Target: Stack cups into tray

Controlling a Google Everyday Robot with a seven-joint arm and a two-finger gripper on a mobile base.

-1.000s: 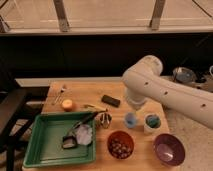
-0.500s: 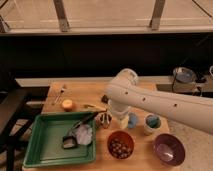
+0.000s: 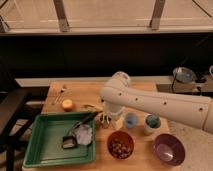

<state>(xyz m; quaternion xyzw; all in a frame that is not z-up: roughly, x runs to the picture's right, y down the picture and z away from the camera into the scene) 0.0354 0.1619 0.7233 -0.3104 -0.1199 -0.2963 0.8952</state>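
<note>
Camera view: a wooden bench seen from above. The white arm reaches in from the right. Its gripper hangs low at the right rim of the green tray, jaws spread wide and holding nothing. The light blue cup stands upright just to the right of it, with the whitish teal-lined cup beside that. Both are on the bench, outside the tray. They look light, rigid and smooth-walled, so probably slippery. Pinching one wall at the rim, one jaw inside, seems the surest hold.
</note>
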